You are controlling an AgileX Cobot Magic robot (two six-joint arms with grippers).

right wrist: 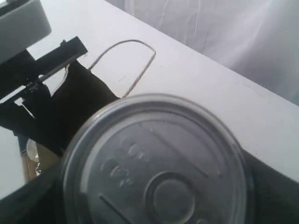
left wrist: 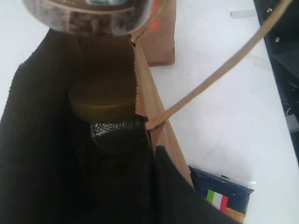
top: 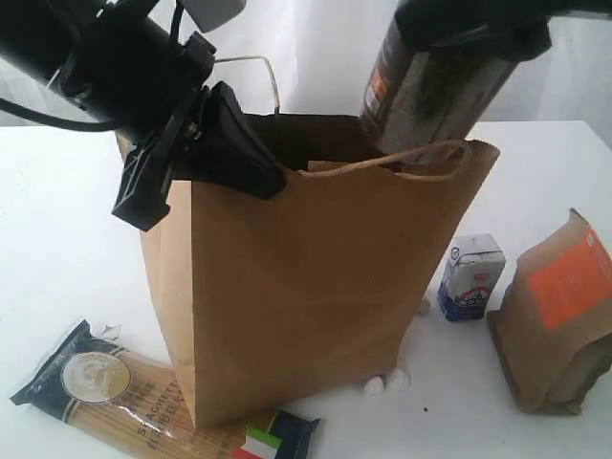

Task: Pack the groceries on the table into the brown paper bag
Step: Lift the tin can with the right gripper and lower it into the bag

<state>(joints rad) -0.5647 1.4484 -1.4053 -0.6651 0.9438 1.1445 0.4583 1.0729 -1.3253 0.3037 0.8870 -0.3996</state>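
— Grey metal, orange label: where's the silver tin can [top: 430, 91]?
— Tilted over the brown paper bag [top: 306, 306], at one o'clock, gripped by the right gripper [top: 473, 43]; left gripper [top: 253, 167] clamps its rim at eleven.

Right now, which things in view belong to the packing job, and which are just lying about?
Job: brown paper bag, silver tin can held above it, gold-lidded jar inside it, spaghetti pack, white-blue carton, brown pouch.
Lying about: small white scraps at the bag's base.
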